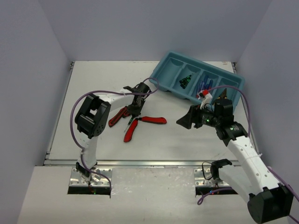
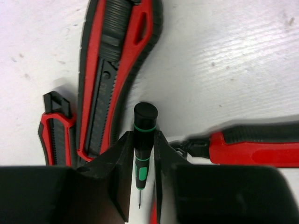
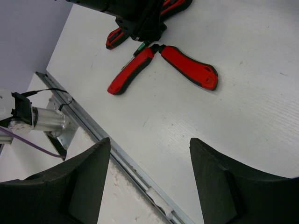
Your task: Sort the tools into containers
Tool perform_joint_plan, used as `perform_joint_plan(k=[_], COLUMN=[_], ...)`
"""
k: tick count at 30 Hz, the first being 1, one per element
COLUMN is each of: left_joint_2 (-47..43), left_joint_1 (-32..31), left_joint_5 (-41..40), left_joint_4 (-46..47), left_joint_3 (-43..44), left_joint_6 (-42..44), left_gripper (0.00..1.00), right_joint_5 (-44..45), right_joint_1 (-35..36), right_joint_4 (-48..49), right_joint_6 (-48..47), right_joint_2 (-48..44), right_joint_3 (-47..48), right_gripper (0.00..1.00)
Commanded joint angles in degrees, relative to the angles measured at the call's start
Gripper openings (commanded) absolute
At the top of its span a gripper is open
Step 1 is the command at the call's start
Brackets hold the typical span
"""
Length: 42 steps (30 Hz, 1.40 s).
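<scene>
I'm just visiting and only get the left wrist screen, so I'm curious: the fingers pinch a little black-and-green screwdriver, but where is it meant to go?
Observer: The top view shows a teal tray with four compartments at the table's far right.
Operator: Anything in it already?
Observer: At least one matching screwdriver like the held screwdriver lies in the second compartment from the left, and blue-and-red screwdrivers lie in the next.
Operator: What's the other arm doing?
Observer: The right gripper hangs open on the tray's near side, holding nothing.
</scene>
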Motion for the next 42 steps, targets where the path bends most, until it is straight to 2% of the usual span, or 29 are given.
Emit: perform_joint_plan(k=[1,2,14,17,18,21,24,28,33,39,42], left_joint_2=[-2.41,-2.87,-14.51,-21.39,-21.60,-29.29,-36.37,-40.49,-40.86,-41.79,-42.26], left_joint_1=[0.38,0.33,-0.62,-0.98,-0.99,-1.66,-2.74,-4.05,-6.09,-7.05,-7.18], left_joint_5=[0.04,-0.16,0.24,3.67,5.13,13.30,17.68,20.93,23.27,24.65,24.36], left_joint_4=[-0.15,-0.44,1.32,4.63,4.82,13.54,22.69,30.96,35.06,36.96,37.06], left_joint_3=[2.88,3.18,1.95,-0.41,-0.56,-8.37,-14.67,-21.20,-23.86,-25.10,-25.09], left_joint_6=[-1.50,-1.84,-8.61,-15.64,-15.81,-24.74,-32.75,-38.76,-41.90,-43.26,-42.72], left_gripper=[0.03,0.00,0.00,0.00,0.00,0.00,0.00,0.00,0.00,0.00,0.00], right_joint_5=[-0.59,-0.68,-6.96,-14.22,-14.21,-11.39,-7.92,-3.30,-1.68,4.29,4.51], right_joint_1=[-0.21,-0.17,-0.17,0.66,1.48,7.21,11.25,14.49,19.48,21.18,21.28], right_joint_4=[1.97,2.49,13.34,25.93,26.14,31.98,38.67,42.79,43.43,39.46,39.25], right_joint_6=[0.30,0.58,6.61,10.84,11.63,12.95,15.74,17.24,17.08,16.20,16.42], right_joint_2=[-0.51,-0.28,4.55,6.39,6.93,10.14,13.05,18.76,24.74,28.80,29.78], right_joint_3=[-0.48,-0.74,-4.94,-8.17,-8.19,-7.49,-6.26,-3.40,2.57,5.91,6.35], right_gripper=[0.69,0.68,0.68,0.68,0.68,0.67,0.65,0.58,0.52,0.28,0.04])
